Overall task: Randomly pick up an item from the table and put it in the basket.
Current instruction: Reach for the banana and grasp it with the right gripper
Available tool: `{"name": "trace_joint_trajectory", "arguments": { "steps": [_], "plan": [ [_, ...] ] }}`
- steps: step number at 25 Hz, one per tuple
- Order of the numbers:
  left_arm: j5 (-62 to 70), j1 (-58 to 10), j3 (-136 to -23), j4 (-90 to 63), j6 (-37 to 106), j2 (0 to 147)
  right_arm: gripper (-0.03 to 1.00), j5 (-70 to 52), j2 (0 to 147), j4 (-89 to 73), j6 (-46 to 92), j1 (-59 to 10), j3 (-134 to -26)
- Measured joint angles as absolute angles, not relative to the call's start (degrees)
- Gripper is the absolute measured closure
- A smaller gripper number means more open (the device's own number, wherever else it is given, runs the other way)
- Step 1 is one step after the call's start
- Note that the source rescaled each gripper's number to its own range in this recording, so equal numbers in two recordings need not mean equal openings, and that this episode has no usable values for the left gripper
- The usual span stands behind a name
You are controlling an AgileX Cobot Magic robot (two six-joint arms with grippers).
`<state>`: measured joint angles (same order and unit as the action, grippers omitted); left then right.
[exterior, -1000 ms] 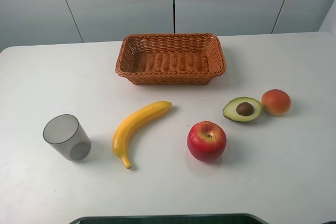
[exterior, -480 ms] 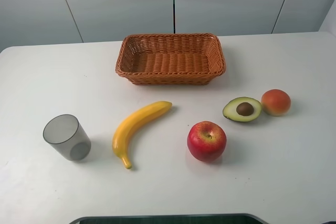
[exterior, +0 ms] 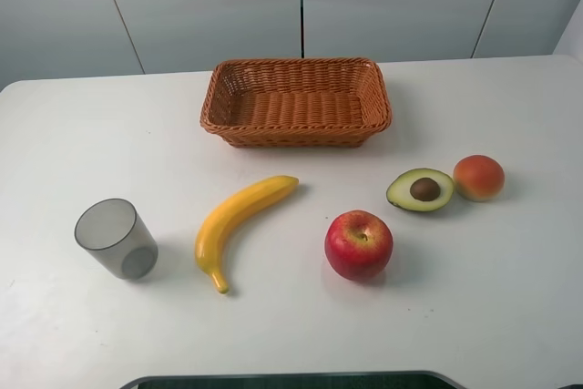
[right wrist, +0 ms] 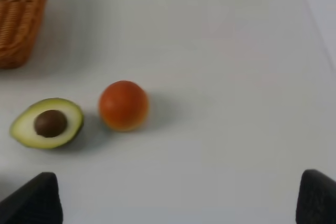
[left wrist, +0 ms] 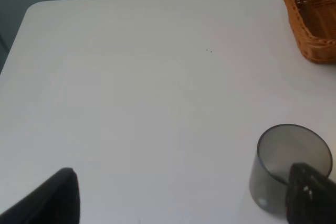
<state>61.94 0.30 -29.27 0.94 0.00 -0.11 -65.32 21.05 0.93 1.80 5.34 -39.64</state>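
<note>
The yellow banana [exterior: 239, 220] lies on the white table [exterior: 474, 316], left of centre, in front of the orange-brown wicker basket [exterior: 296, 134], which holds nothing. Neither arm shows in the exterior high view. In the left wrist view my left gripper [left wrist: 181, 203] is open, its fingertips [left wrist: 52, 198] wide apart over bare table, with a corner of the basket [left wrist: 310, 19] showing. In the right wrist view my right gripper [right wrist: 173, 203] is open and empty, with the basket's edge [right wrist: 21, 19] showing. The banana is out of both wrist views.
A grey translucent cup [exterior: 116, 239] stands left of the banana and well below the left gripper's finger [left wrist: 286, 156]. A red apple [exterior: 358, 244], a halved avocado [exterior: 420, 189] [right wrist: 47, 123] and an orange-red round fruit [exterior: 478, 177] [right wrist: 123, 105] lie at the right.
</note>
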Motion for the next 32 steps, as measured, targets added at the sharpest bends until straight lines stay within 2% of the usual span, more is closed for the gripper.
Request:
{"name": "trace_joint_trajectory", "arguments": {
  "steps": [6,13,21,24,32],
  "plan": [
    [61.9,0.3,-29.3,0.9,0.0,-0.1,0.03,-64.4,36.8,0.3,0.0,2.6,-47.3],
    [61.9,0.3,-29.3,0.9,0.0,-0.1,0.03,-63.3,49.2,0.0,-12.1,-14.7,-47.7],
    [61.9,0.3,-29.3,0.9,0.0,-0.1,0.02,-58.1,69.9,-0.9,-17.9,-35.2,-50.0],
    [61.9,0.3,-29.3,0.9,0.0,-0.1,-0.03,-56.1,79.7,-1.0,-22.8,-39.7,-54.9],
    [61.9,0.3,-29.3,0.9,0.0,-0.1,-0.03,-50.3,99.6,-1.0,-32.1,-49.1,-67.9]
  ]
}}
